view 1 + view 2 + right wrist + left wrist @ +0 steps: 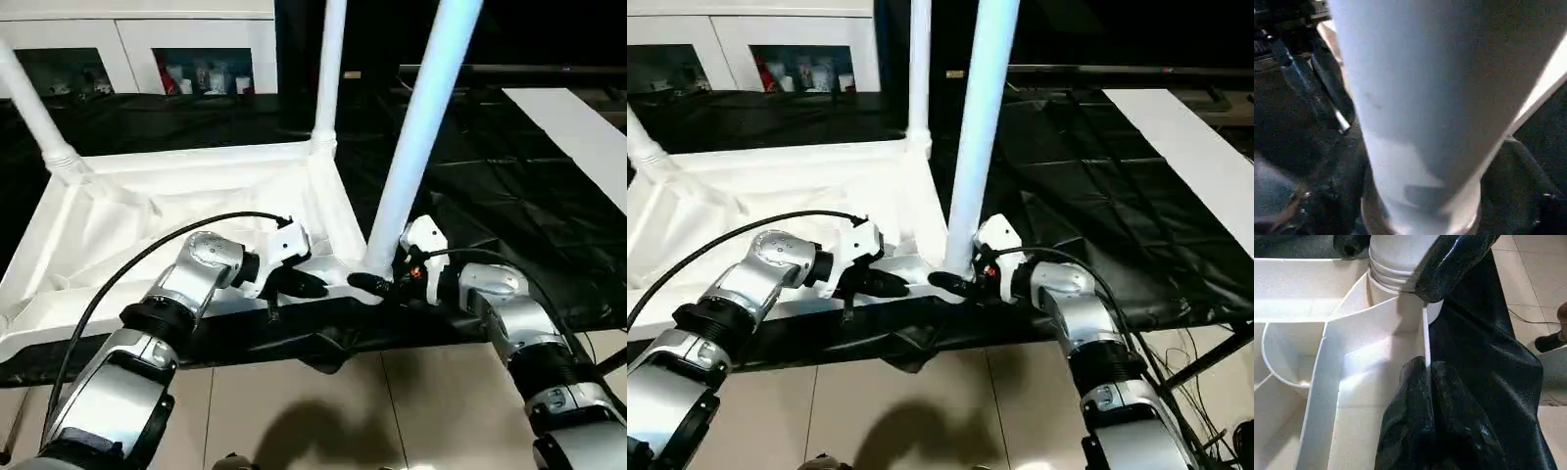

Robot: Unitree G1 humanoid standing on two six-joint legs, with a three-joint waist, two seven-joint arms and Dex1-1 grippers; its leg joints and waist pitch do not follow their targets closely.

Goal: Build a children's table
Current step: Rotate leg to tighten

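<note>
The children's table lies upside down on black cloth, its white ribbed tabletop (118, 225) facing up. Three white legs stand in corner sockets: far left (34, 113), far right (328, 78) and near right (416, 137). My left gripper (312, 285) is shut on the thin near rim wall beside the near right socket; the wall runs between its fingers (1415, 396). My right gripper (377, 284) wraps the base of the near right leg (1425, 98), and one of its fingers (1449, 264) presses against the ribbed foot of that leg.
Black cloth (490, 166) covers the low platform under the tabletop. A white glass-door cabinet (196, 59) stands at the back. A white panel (578, 127) lies at the far right. Tan floor tiles (323, 411) run along the near edge, and a shoe (1552, 340) stands on them.
</note>
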